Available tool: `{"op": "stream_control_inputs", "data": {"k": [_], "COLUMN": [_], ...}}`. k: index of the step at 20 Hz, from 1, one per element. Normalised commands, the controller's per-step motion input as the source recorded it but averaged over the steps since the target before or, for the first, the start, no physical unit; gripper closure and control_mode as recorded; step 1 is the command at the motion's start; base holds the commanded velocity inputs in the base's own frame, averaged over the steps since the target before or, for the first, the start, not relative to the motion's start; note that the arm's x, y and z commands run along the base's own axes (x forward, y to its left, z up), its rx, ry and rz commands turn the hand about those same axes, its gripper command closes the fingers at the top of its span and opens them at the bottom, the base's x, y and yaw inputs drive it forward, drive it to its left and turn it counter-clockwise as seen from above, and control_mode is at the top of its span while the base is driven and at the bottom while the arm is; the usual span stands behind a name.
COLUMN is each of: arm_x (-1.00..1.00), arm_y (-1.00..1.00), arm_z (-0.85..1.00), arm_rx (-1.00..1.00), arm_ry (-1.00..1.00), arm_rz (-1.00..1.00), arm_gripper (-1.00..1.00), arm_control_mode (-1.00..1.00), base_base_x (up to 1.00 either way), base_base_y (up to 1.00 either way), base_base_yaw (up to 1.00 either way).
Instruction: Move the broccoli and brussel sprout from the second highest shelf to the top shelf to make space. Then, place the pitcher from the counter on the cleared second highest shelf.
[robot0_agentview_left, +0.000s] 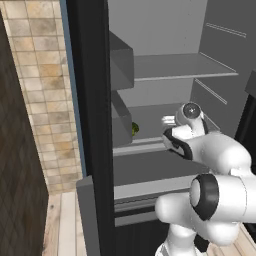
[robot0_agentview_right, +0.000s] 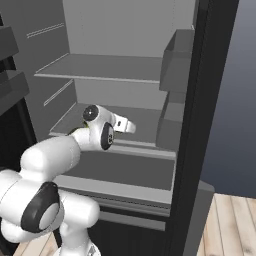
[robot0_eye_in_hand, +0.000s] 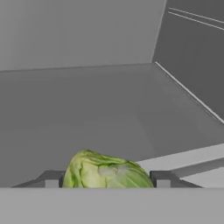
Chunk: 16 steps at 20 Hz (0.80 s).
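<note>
The jaws (robot0_eye_in_hand: 107, 183) hold the sprout (robot0_eye_in_hand: 105, 171) between them; lift it straight, clear of the shelf (robot0_eye_in_hand: 109, 109) below.

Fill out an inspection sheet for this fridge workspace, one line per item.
Surface: second highest shelf grey; top shelf bare where visible.
Job's things: brussel sprout between the fingertips; dark green broccoli partly hidden by a door bin.
Clutter: nothing seen.
Grippers: gripper reaching over the second highest shelf, jaws around the sprout; contact unclear.
Cables: nothing seen.
Surroundings: open fridge, door bins, tiled wall, wooden floor.
</note>
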Motion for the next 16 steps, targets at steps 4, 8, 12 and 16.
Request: {"op": "stream_control_inputs", "data": {"k": [4,8,12,16], "arm_x": [-0.96,-0.7,-0.39,-0.24], "arm_y": [0.09,0.14,0.35,0.33], "arm_z": [1.0,1.0,1.0,1.0], "arm_rx": [0.0,0.0,0.0,0.0], "arm_ry": [-0.11,-0.09,-0.06,-0.11], "arm_rz": [0.02,0.03,0.03,0.06], "arm_gripper": [1.0,1.0,1.0,1.0], "arm_control_mode": [-1.0,-1.0,-1.0,-1.0], "base_base_x": [0.0,0.0,0.0,0.0], "base_base_y": [0.0,0.0,0.0,0.0], "base_base_yaw": [0.0,0.0,0.0,0.0]}}
